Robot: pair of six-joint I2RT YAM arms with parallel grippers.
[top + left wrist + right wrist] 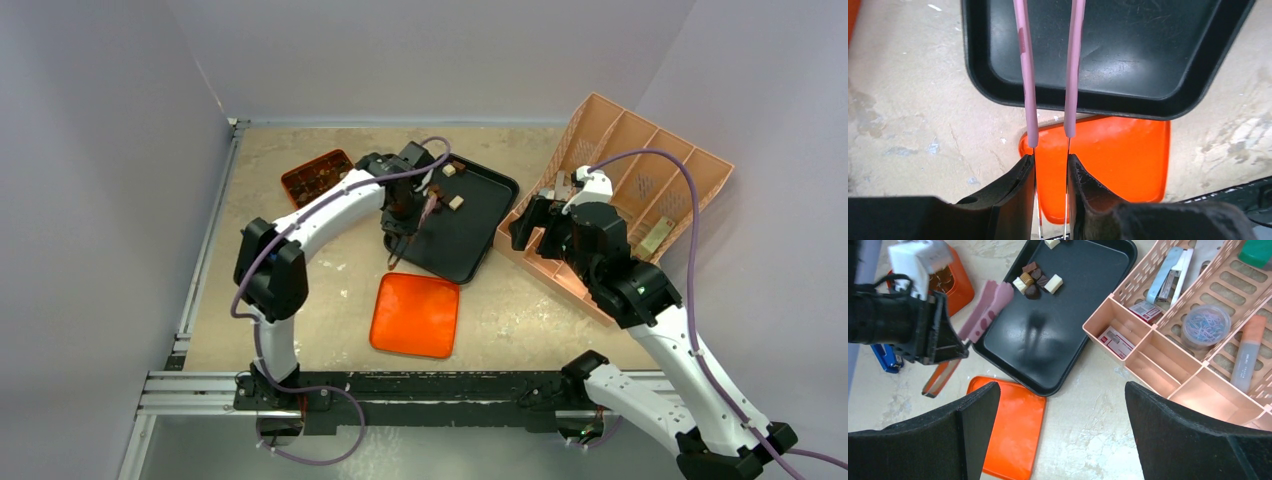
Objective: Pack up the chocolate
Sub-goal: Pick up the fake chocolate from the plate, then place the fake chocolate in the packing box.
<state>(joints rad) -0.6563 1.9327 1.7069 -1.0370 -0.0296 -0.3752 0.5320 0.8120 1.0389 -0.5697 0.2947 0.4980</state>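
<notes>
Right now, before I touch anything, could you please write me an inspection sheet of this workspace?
Surface: beige table, stained and scuffed.
Job's things: chocolate pieces clustered on black tray; more seem to sit in orange box; orange lid lies apart.
Clutter: pink organiser holding stapler and paper clips; blue stapler on the table.
Grippers: left claw closed on pink tongs over the tray; right claw open, empty.
Cables: purple cable along each arm.
Surroundings: plain grey walls.
</notes>
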